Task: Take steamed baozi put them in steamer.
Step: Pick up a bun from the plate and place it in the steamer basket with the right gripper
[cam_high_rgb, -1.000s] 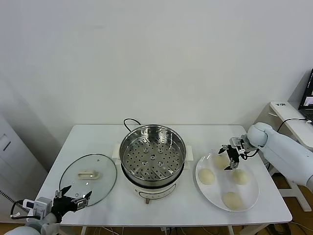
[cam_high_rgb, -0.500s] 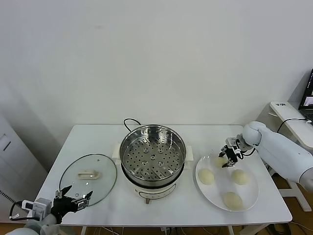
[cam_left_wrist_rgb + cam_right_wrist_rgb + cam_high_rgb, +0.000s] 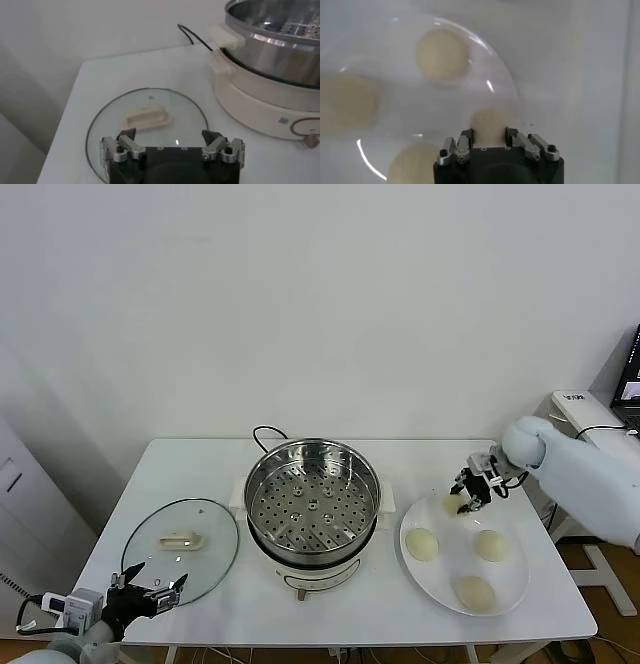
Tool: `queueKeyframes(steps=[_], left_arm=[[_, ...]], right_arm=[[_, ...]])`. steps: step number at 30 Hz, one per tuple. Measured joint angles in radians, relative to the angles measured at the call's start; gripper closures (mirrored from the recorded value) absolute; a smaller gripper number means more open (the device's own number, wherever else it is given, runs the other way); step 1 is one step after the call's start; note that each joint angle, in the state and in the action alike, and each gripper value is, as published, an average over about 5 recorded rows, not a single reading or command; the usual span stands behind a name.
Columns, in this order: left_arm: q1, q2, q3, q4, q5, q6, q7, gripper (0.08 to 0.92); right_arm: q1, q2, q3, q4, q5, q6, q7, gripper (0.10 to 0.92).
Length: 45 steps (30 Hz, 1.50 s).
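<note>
Since the earlier frame the right gripper (image 3: 468, 494) has closed its jaws on the plate's (image 3: 510, 586) rear baozi (image 3: 455, 504) at right, steamer (image 3: 312, 499) centre, lid (image 3: 180, 549) lower left beside the open-jawed left gripper (image 3: 150, 594).

right pincer (image 3: 464, 492) closed on far baozi (image 3: 488, 123), lifted off plate (image 3: 505, 584)

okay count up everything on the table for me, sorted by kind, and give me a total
Buns: 4, three on the plate, one in the right claw grip
Plate: 1
Steamer: 1
Glass lid: 1
Total: 7
</note>
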Motion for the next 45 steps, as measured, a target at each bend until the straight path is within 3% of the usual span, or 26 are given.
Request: queueKeyframes(steps=[12, 23, 34, 45], left_arm=[[0.001, 0.008, 0.007, -0.009, 0.000, 0.003, -0.002, 0.177], [0.008, 0.006, 0.002, -0.021, 0.000, 0.003, -0.003, 0.177], [0.009, 0.005, 0.001, -0.016, 0.001, 0.003, -0.005, 0.177], [0.009, 0.006, 0.000, -0.015, 0.002, 0.001, -0.005, 0.177]], right_arm=[[0.300, 0.091, -0.131, 0.054, 0.119, 0.239, -0.029, 0.601], [0.384, 0.268, -0.151, 0.081, 0.112, 0.509, -0.057, 0.600], [0.339, 0.401, -0.112, 0.094, -0.060, 0.634, -0.077, 0.601], [0.221, 0.500, -0.029, 0.056, -0.281, 0.660, -0.086, 0.599]])
